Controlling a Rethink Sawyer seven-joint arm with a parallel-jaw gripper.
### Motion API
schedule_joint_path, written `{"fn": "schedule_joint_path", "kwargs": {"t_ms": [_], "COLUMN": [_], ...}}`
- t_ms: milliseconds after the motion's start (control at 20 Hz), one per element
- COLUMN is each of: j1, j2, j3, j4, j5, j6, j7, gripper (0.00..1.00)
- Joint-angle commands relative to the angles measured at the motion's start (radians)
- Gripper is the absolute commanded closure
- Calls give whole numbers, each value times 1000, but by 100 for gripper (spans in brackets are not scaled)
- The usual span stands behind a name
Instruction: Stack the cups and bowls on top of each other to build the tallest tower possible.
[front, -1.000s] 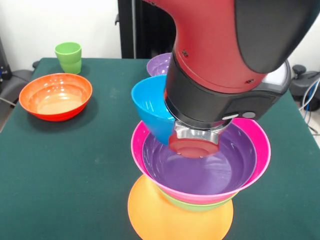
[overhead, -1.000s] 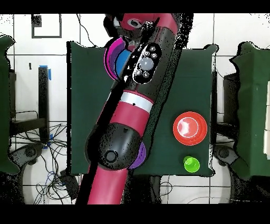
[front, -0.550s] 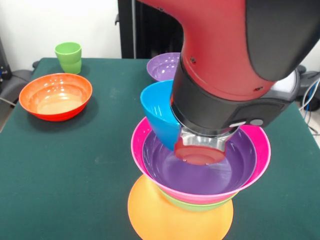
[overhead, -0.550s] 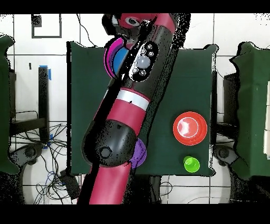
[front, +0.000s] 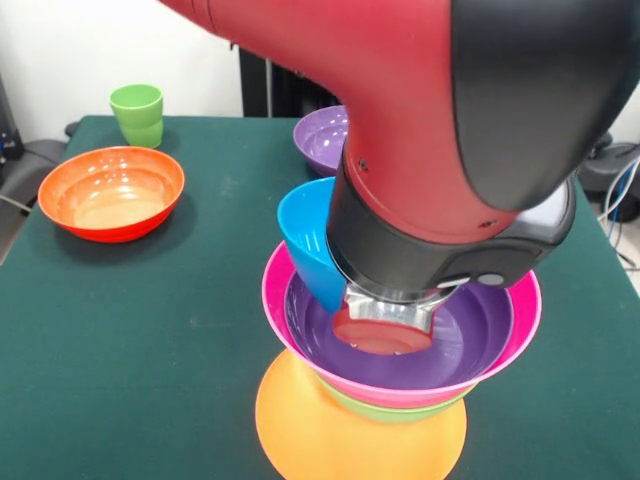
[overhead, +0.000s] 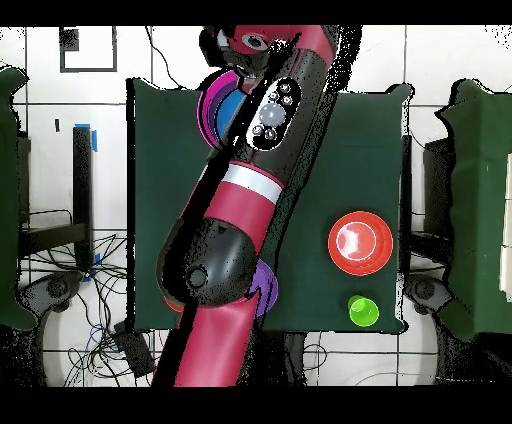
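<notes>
Tower (front: 400, 385) of nested bowls at the table's (front: 150, 330) front-view 6 o'clock: we see an upturned orange base (front: 350, 430), a green rim, then pink and purple bowls (front: 470, 320). The gripper is closed, under the arm's wrist inside the purple bowl, with a blue bowl (front: 305, 240) tilted at its 9 o'clock. Toward 10 o'clock sit a red-orange bowl (front: 110, 192) and the light-green cup (front: 137, 113); another purple bowl (front: 322, 135) lies at 12 o'clock.
</notes>
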Motion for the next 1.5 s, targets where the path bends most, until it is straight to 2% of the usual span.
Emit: {"fn": "schedule_joint_path", "kwargs": {"t_ms": [50, 650, 1050, 1100, 1500], "j1": [-5, -17, -8, -7, -8], "j2": [7, 12, 16, 17, 19], "j3": [-80, -121, -112, -106, -92], "j4": [1, 2, 16, 18, 18], "j5": [22, 69, 64, 64, 69], "j6": [6, -9, -24, -26, -30], "j7": [222, 222, 210, 209, 195], "gripper": [100, 100, 100, 0, 0]}}
